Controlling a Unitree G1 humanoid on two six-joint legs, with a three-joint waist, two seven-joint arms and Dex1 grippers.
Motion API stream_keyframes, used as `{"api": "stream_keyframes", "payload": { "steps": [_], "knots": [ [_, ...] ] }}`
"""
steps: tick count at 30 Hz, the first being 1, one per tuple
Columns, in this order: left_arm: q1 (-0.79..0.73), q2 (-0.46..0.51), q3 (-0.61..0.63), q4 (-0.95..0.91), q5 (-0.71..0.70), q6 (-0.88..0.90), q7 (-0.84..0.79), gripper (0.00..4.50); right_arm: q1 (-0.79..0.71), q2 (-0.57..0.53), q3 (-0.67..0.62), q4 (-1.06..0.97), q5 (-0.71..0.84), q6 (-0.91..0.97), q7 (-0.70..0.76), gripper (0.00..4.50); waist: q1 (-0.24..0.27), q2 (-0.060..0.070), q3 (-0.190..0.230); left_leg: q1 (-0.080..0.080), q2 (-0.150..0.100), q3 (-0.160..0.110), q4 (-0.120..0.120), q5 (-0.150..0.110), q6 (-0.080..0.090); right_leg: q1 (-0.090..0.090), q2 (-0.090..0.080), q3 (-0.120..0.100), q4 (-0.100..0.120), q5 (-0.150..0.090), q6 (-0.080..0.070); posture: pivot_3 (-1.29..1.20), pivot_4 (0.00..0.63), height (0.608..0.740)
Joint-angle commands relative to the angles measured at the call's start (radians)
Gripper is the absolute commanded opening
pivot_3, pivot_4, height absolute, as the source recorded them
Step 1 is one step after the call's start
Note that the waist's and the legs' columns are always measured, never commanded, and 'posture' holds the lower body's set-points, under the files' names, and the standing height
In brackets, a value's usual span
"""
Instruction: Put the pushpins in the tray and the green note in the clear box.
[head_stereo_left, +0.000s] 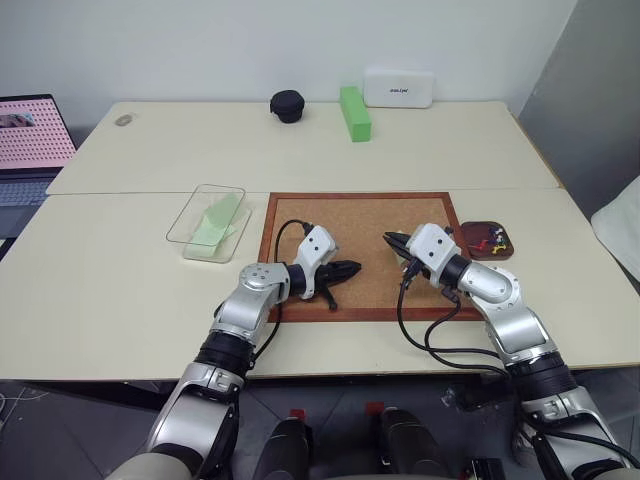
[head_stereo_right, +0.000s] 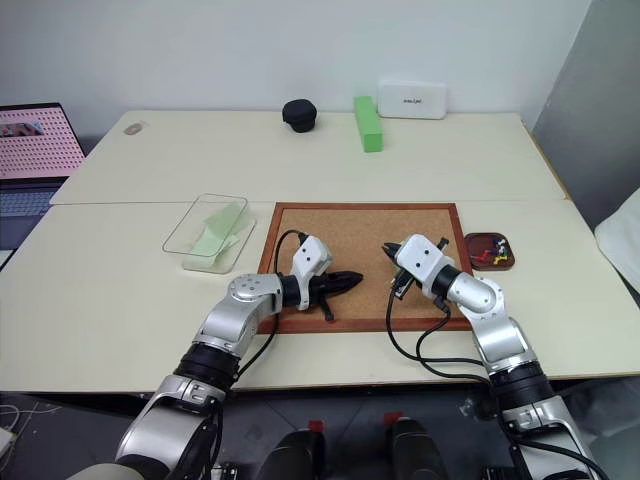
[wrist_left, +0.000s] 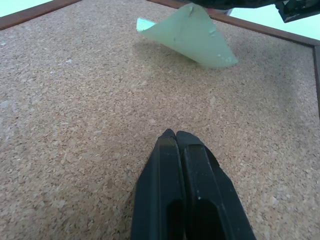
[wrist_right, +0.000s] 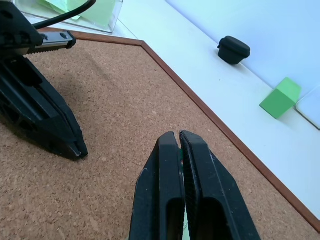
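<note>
Right hand (wrist_right: 180, 137) pinched shut on green note (wrist_left: 192, 35), lifted clear of corkboard (head_stereo_left: 360, 215), likely for carry. Left hand (wrist_left: 175, 134) shut, empty, over corkboard. Clear box (head_stereo_left: 182, 232) left of corkboard holds green slips; tray (head_stereo_left: 468, 252) right holds pushpins (head_stereo_left: 487, 240).

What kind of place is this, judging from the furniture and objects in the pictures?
Probably an office or lab workspace. Two pale tables stand pushed together against a plain white wall, a laptop sits open at one side, and a corkboard lies flat on the near table.
</note>
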Motion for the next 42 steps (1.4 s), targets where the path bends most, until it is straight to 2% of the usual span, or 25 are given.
{"api": "stream_keyframes", "payload": {
  "steps": [1, 4, 12, 15, 24, 27, 34, 42],
  "knots": [
    [-0.008, -0.022, 0.025, -0.020, -0.030, 0.015, 0.029, 0.00, -0.036, 0.028, -0.073, -0.050, 0.074, 0.042, -0.029, 0.08, 0.001, 0.000, 0.000, 0.000, 0.000, 0.000, 0.000, 0.000, 0.000, 0.000, 0.000, 0.000, 0.000, 0.000, 0.000, 0.00, 0.150, 0.740],
    [-0.013, -0.037, 0.042, -0.061, -0.065, 0.054, 0.027, 0.46, -0.050, 0.046, -0.101, -0.071, 0.111, 0.087, -0.041, 0.00, 0.003, 0.000, 0.000, 0.000, 0.000, 0.000, 0.000, 0.000, 0.000, 0.000, 0.000, 0.000, 0.000, 0.000, 0.000, 0.00, 0.150, 0.740],
    [-0.025, -0.072, 0.074, -0.155, -0.143, 0.115, 0.044, 2.32, -0.077, 0.056, -0.116, -0.092, 0.132, 0.131, -0.056, 0.00, 0.002, 0.000, 0.000, -0.001, 0.000, 0.000, 0.000, 0.000, 0.000, 0.000, 0.000, 0.000, 0.000, 0.000, 0.000, 0.00, 0.150, 0.740],
    [-0.028, -0.077, 0.077, -0.180, -0.161, 0.126, 0.040, 2.88, -0.080, 0.056, -0.115, -0.097, 0.133, 0.136, -0.058, 0.00, 0.003, 0.000, 0.000, -0.001, 0.000, 0.000, 0.000, 0.000, 0.000, -0.001, 0.000, 0.000, 0.000, 0.000, 0.000, 0.00, 0.150, 0.740],
    [-0.042, -0.069, 0.066, -0.122, -0.129, 0.076, 0.074, 4.43, -0.074, 0.055, -0.124, -0.131, 0.134, 0.181, -0.079, 0.00, 0.003, 0.000, 0.000, -0.001, 0.000, 0.000, 0.000, 0.000, 0.000, -0.001, 0.000, 0.000, 0.000, 0.000, 0.000, 0.00, 0.150, 0.740],
    [-0.040, -0.067, 0.046, -0.109, -0.102, 0.024, 0.073, 4.48, -0.059, 0.058, -0.153, -0.123, 0.122, 0.247, -0.139, 0.00, 0.003, 0.000, 0.000, -0.001, 0.000, 0.000, 0.000, 0.000, 0.000, -0.001, 0.000, 0.000, 0.000, 0.000, 0.000, 0.00, 0.150, 0.740],
    [-0.040, -0.063, -0.008, -0.095, -0.032, -0.107, 0.070, 4.48, -0.035, 0.065, -0.309, -0.096, 0.164, 0.479, -0.305, 0.00, 0.008, 0.000, 0.000, -0.002, -0.001, 0.000, 0.000, 0.000, 0.000, -0.001, -0.001, 0.000, -0.001, 0.000, 0.000, 0.00, 0.150, 0.740],
    [-0.040, -0.050, -0.082, -0.086, 0.046, -0.234, 0.036, 4.48, -0.008, 0.065, -0.421, -0.105, 0.192, 0.613, -0.412, 0.00, 0.005, 0.000, 0.000, -0.002, 0.000, 0.000, -0.001, 0.000, 0.000, -0.001, 0.000, 0.000, -0.001, 0.000, 0.000, 0.00, 0.150, 0.740]
  ]
}}
